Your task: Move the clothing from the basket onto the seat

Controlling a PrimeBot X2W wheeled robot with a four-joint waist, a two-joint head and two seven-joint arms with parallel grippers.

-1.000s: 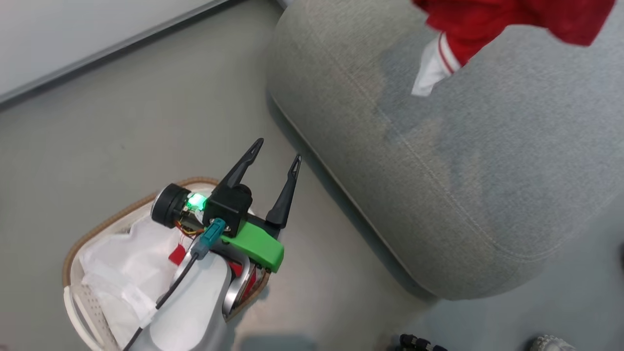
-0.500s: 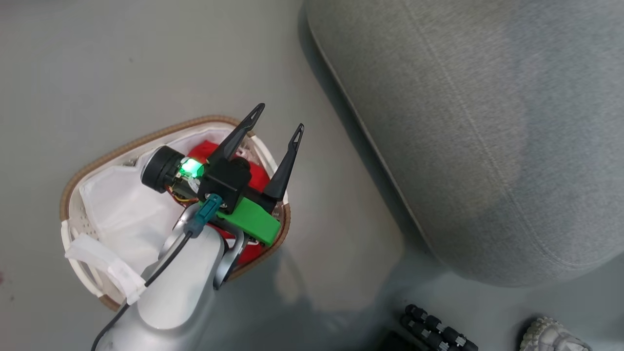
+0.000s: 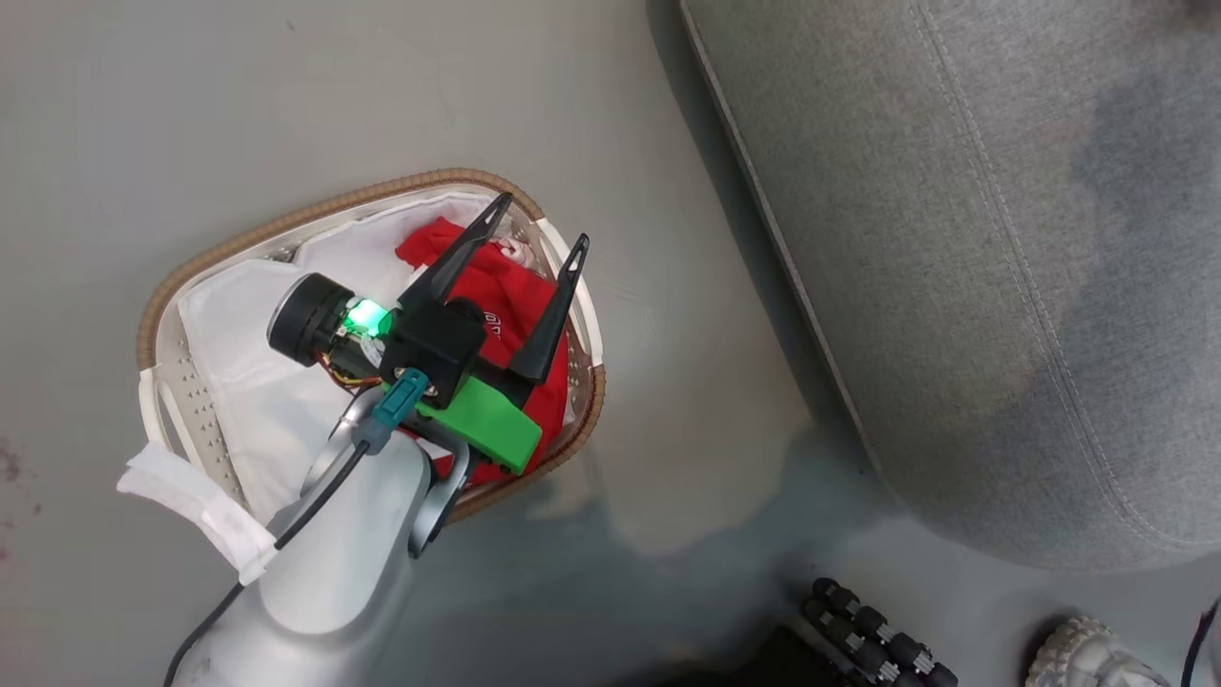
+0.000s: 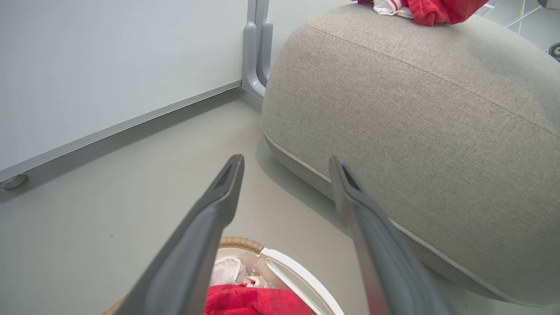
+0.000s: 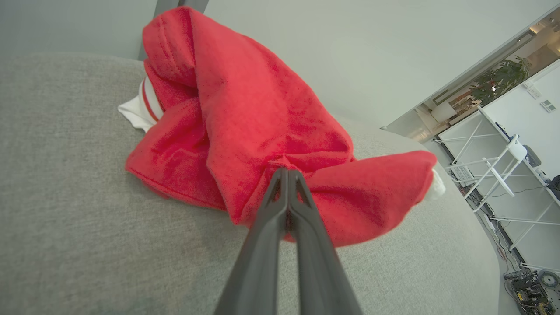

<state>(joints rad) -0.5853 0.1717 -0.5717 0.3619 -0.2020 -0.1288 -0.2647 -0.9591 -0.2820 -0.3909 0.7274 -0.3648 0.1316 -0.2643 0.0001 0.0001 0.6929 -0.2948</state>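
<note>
Left gripper (image 3: pixel 542 219): my jaws spread above clothing (image 3: pixel 510 296) in basket (image 3: pixel 286 224), right end; drop straight, bite red folds, avoid liner (image 3: pixel 258 382). Right gripper (image 5: pixel 286 173): my jaws pinching red garment (image 5: pixel 245 109) resting on seat (image 5: pixel 65 218).

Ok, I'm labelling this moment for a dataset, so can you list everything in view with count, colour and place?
basket: one, white with brown rim, on the floor left of the seat
liner: one, white, inside the basket, a flap hanging over its rim
basket garment: one, red with white print, in the basket
seat garment: one, red with white striped trim, bunched on top of the seat
seat: one, grey, right of the basket
floor: grey, under everything
wall panel: one, pale, behind the seat
left claw: one, dark, open, above the basket garment
right claw: one, dark, shut on the seat garment
</note>
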